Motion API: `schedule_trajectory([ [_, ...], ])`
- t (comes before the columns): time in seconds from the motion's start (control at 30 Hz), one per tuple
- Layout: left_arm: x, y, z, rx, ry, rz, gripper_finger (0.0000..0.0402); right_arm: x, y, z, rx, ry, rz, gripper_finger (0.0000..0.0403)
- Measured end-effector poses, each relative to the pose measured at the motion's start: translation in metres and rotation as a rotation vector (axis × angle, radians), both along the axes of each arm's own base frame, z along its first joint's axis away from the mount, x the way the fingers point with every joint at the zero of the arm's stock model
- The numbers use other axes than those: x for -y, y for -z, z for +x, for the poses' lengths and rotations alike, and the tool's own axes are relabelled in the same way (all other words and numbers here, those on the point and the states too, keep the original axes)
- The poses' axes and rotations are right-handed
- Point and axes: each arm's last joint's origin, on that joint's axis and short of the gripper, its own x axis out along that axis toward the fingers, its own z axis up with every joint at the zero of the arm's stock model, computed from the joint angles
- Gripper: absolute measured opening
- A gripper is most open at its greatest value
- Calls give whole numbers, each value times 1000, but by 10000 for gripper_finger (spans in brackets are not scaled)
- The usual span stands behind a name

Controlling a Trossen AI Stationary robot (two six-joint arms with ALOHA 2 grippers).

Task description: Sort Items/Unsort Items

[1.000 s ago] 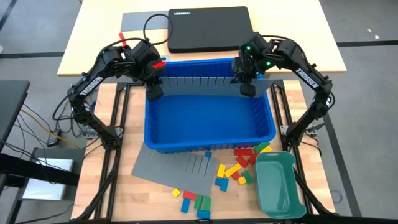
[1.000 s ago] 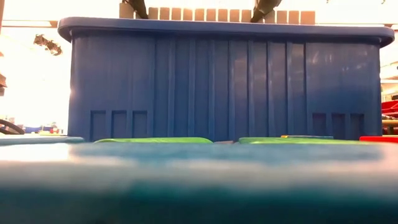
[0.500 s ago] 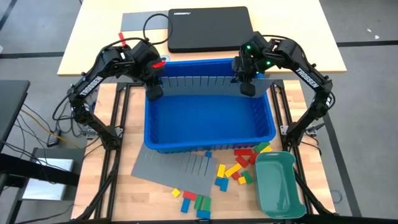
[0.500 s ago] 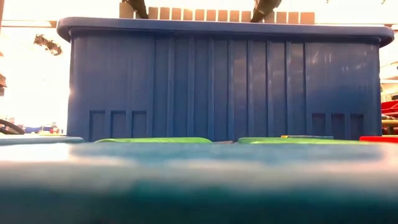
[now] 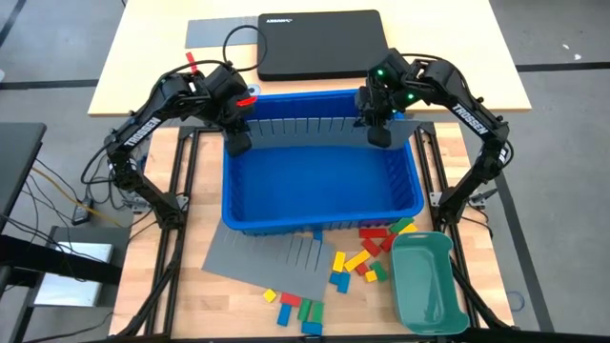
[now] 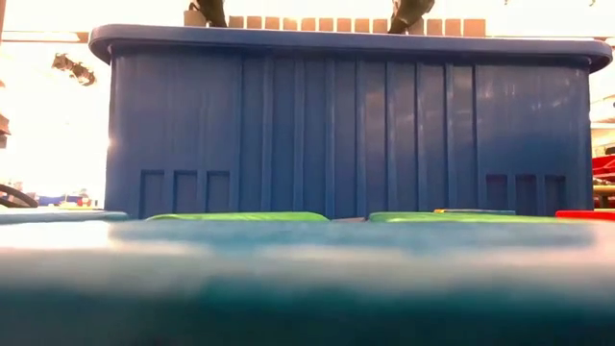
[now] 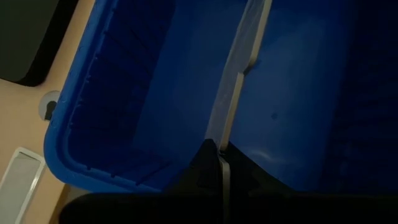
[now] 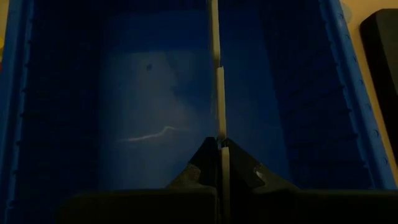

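Observation:
A grey slotted divider sheet (image 5: 305,127) stands on edge across a blue bin (image 5: 324,214), near the bin's far wall. Its notched top shows above the bin's rim in the low view (image 6: 327,21). My left gripper (image 5: 237,141) is shut on its left end, my right gripper (image 5: 379,135) on its right end. The small red, yellow, green and blue blocks (image 5: 360,260) lie loose on the table in front of the bin, a few more (image 5: 297,307) near the front edge. My left gripper pinches the divider's left end (image 7: 222,163) between its two fingers, from above, pointing down into the bin. The sheet stands upright on edge between them. My right gripper pinches the divider's right end (image 8: 219,144) between its two fingers, from above, pointing down. The sheet runs straight away from the fingers, upright.
A second grey slotted sheet (image 5: 257,255) lies flat on the table, partly under the bin's front. A teal oblong tray (image 5: 424,281) stands at the front right beside the blocks. A closed black laptop (image 5: 322,43) lies on the desk behind the bin.

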Motion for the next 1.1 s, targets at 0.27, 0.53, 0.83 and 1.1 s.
schedule_trajectory([
  [0.27, -1, 3, 3, -7, -12, -11, 1, 3, 15, 4, -49, 0, 30, 0],
  [0.53, -5, 33, 14, -92, -6, -60, 1, 7, 34, 11, -84, 2, 54, 0],
  [0.83, -10, 71, 24, -160, 2, -101, 1, 12, 35, 13, -71, 18, 38, 0],
  [1.1, -14, 92, 31, -177, -2, -107, 1, 20, 55, 23, -104, 14, 59, 0],
])
